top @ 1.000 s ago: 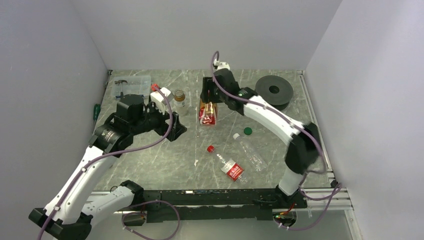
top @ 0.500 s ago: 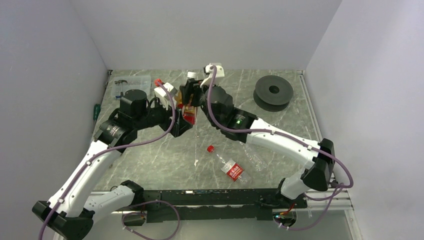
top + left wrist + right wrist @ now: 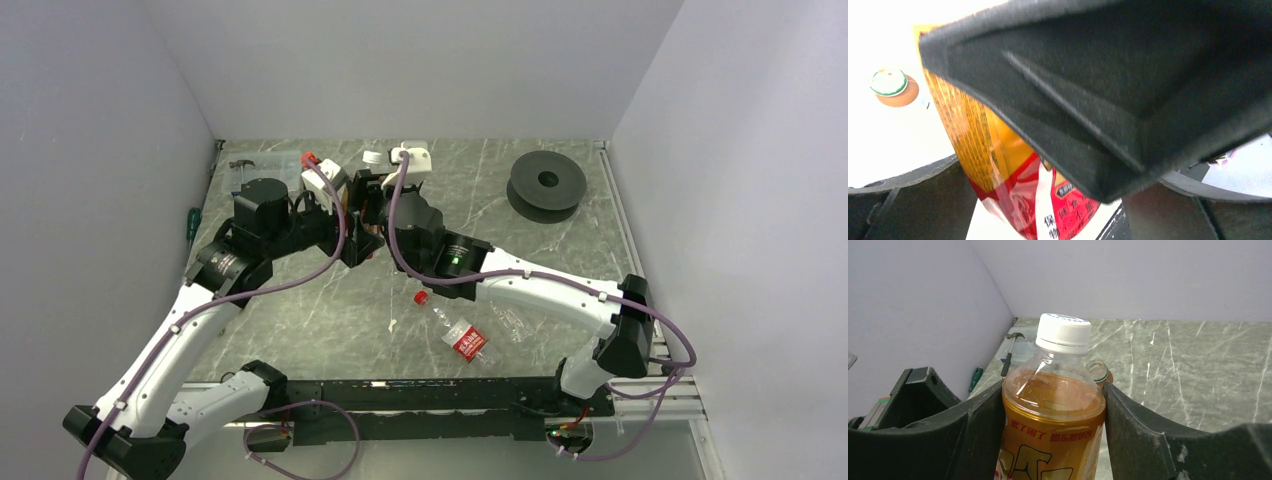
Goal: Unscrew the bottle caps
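My right gripper is shut on the amber-liquid bottle and holds it upright, with its white cap on. The cap also shows in the top view. My left gripper is open, with its jaws on either side of the bottle's red and yellow label. The short bottle stands behind with no cap on its neck. The red-labelled bottle lies on the table with its red cap on. The plain bottle lies partly hidden behind my right arm. The green cap is hidden.
A large black spool lies at the back right. A clear box holding a hammer sits at the back left. A green-handled screwdriver lies by the left wall. My right arm stretches across the table's middle.
My right arm has swung left with the amber bottle, from mid-table to between my left gripper's jaws. My left gripper has shifted slightly toward it.
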Controlling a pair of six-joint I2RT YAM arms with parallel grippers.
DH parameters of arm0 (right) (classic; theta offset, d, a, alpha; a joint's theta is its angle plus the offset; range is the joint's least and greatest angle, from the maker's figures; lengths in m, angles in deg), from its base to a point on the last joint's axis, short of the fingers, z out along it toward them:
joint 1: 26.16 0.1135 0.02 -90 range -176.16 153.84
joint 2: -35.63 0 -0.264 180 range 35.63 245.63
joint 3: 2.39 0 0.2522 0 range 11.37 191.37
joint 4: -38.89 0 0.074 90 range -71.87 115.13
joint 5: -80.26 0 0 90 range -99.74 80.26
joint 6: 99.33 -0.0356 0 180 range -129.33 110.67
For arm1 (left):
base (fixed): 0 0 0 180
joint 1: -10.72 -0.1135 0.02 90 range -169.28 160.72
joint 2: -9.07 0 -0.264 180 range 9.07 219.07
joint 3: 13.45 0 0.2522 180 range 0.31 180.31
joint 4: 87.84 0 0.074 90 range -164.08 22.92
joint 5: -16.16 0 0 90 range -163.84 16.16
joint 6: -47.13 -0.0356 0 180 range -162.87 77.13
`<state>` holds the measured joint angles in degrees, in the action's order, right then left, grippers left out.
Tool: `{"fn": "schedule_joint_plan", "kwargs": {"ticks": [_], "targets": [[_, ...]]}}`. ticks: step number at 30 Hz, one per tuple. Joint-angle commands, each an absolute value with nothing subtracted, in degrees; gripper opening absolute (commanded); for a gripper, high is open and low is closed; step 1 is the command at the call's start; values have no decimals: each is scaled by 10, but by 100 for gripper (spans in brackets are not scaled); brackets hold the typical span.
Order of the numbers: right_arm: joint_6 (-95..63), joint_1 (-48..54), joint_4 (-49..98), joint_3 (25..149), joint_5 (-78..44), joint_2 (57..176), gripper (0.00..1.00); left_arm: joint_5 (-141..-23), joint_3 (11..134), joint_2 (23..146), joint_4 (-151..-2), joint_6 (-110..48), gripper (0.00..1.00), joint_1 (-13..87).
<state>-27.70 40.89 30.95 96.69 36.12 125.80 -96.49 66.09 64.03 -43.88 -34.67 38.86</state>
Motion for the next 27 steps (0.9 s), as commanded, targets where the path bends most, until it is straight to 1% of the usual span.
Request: {"fn": "schedule_joint_plan", "kwargs": {"ticks": [1,8,10,12,14,16,17,21,25,27], "targets": [[-289,426,330,991,370,1257,57,-975,653,634,-498,-349,99,390],[-308,434,322,977,358,1233,57,-977,637,630,-511,-389,99,390],[-317,434,313,973,350,1226,57,-986,642,636,-506,-394,89,390],[-324,434,300,971,339,1218,62,-996,646,639,-500,-397,80,390],[-327,434,288,968,333,1209,67,-1008,647,638,-500,-405,67,390],[-335,432,275,964,327,1196,71,-1012,645,634,-497,-408,55,390],[-340,428,269,963,317,1185,73,-1014,644,633,-495,-411,52,390],[-367,402,230,967,254,1160,81,-1030,645,628,-488,-420,50,390],[-387,359,207,968,155,1131,89,-1052,641,624,-484,-431,56,390],[-398,329,206,962,107,1112,93,-1056,639,623,-476,-447,56,390]]}}
